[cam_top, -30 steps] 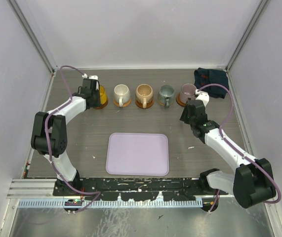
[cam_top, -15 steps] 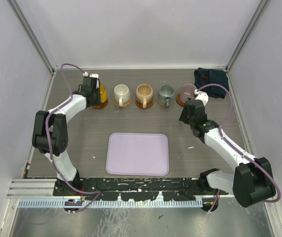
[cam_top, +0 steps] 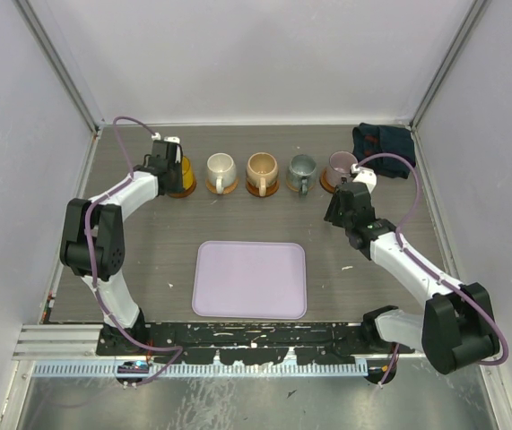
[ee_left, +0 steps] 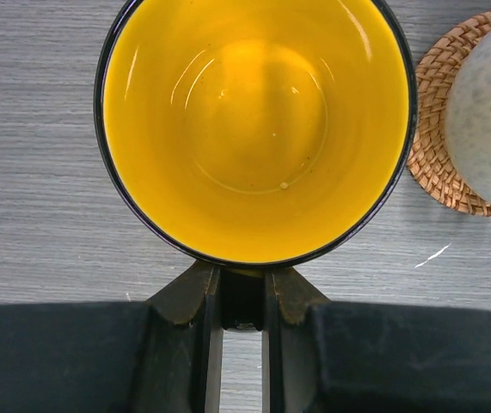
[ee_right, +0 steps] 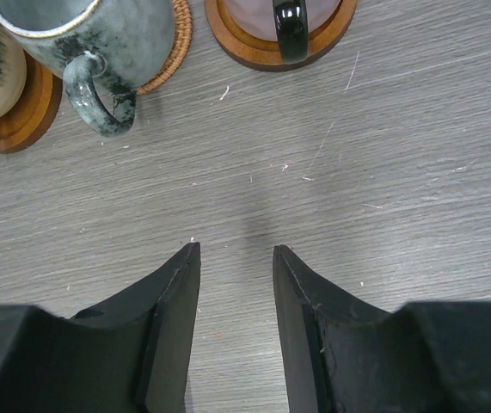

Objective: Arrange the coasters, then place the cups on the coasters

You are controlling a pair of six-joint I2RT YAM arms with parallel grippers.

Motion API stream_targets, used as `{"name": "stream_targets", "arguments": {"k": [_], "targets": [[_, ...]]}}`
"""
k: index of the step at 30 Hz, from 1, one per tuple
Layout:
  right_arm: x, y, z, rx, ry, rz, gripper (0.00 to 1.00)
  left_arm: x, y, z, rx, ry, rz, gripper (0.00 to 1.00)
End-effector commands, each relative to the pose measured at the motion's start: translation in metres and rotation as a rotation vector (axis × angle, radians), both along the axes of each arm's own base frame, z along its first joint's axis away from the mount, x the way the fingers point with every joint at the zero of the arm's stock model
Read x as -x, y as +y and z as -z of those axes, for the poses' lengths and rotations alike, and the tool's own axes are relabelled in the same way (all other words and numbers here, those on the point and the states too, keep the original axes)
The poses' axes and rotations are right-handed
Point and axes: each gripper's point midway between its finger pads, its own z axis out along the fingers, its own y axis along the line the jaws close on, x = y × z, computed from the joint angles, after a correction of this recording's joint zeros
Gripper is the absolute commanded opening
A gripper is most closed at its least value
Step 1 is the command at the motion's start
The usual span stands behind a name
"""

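Yellow-orange glazed mug (ee_left: 258, 129), dark on the outside, is standing at the left end of the far row, filling the left wrist view directly ahead of the left gripper (ee_left: 242, 288). That gripper's jaws are standing narrow, pinching a dark piece at the mug's near rim, apparently its handle; most of that piece is hiding between the fingers. The brown round coaster (cam_top: 182, 192) beneath is showing only as a sliver in the top view. Beside it, a cream speckled mug (ee_left: 486, 103) is sitting on a woven coaster (ee_left: 434, 138), both running off the frame. The right gripper (ee_right: 236, 254) is hovering over the grey wood-grain table (ee_right: 400, 172), jaws parted and holding nothing, just short of the grey-green mug (ee_right: 99, 34) and the mauve mug (cam_top: 340, 165). A tan mug (cam_top: 261, 167) is occupying the middle place. A lavender rectangular tray (cam_top: 249, 279) is lying nearer the bases.
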Motion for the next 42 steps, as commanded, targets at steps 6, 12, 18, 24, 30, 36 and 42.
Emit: {"name": "stream_targets", "arguments": {"k": [6, 12, 18, 24, 30, 36, 42], "targets": [[-0.008, 0.008, -0.006, -0.049, -0.036, -0.008, 0.45, -0.030, 0.004, -0.037, 0.002, -0.143, -0.026, 0.00], [-0.007, 0.009, -0.004, -0.058, -0.031, -0.015, 0.44, -0.029, 0.003, -0.034, 0.005, -0.137, -0.029, 0.00], [-0.005, 0.011, -0.002, -0.067, -0.024, -0.021, 0.44, -0.028, 0.004, -0.034, 0.009, -0.133, -0.041, 0.00], [-0.004, 0.012, 0.000, -0.068, -0.020, -0.024, 0.44, -0.025, 0.008, -0.033, -0.003, -0.134, -0.055, 0.00], [-0.004, 0.012, 0.001, -0.073, -0.020, -0.024, 0.44, -0.023, 0.008, -0.031, 0.000, -0.131, -0.058, 0.00], [-0.005, 0.013, 0.002, -0.076, -0.021, -0.023, 0.44, -0.020, 0.006, -0.025, 0.012, -0.117, -0.055, 0.01], [-0.005, 0.020, 0.003, -0.103, -0.015, -0.052, 0.44, -0.019, 0.004, -0.022, 0.025, -0.109, -0.054, 0.03]]}}
